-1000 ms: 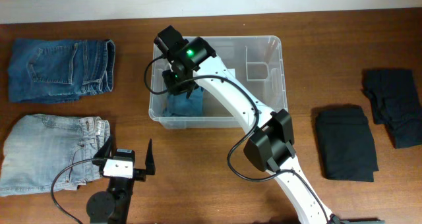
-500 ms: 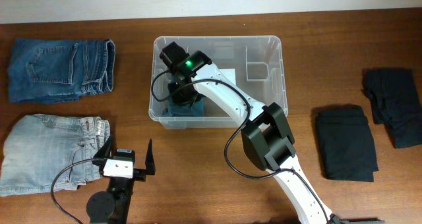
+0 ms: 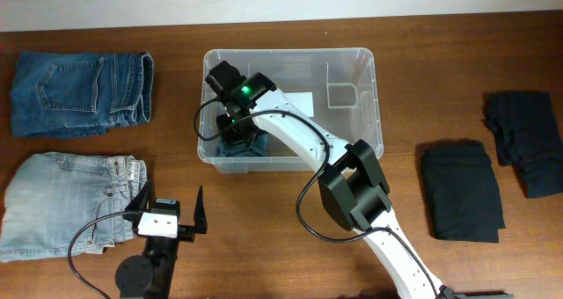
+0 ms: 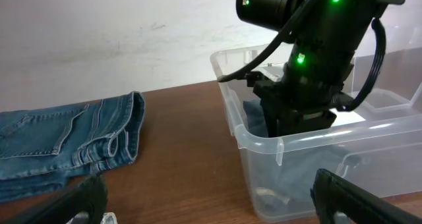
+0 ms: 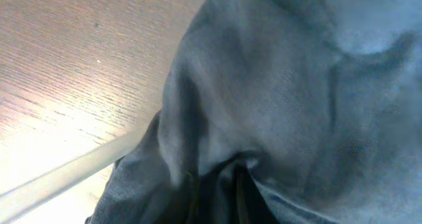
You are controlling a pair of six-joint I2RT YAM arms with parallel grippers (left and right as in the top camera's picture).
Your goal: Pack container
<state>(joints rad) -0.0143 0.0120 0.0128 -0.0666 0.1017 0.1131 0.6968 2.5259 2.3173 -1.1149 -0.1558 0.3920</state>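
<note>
Container [image 3: 373, 105] on table [image 3: 440, 53], enclosing right jaws slightly open against blue denim [image 5: 283, 85]; left jaws released, outside, well apart.

**Overhead view:** looks straight down on the whole table [image 3: 440, 35], far edge at top.
**Left wrist view:** set low at the near left, facing far-right toward the left end of the container [image 4: 264, 171].
**Right wrist view:** inside the container, pressed close against blue cloth [image 5: 277, 85].
The first 2 views share the container, the right arm [image 3: 290, 127] and the dark jeans [image 3: 79, 92].
</note>
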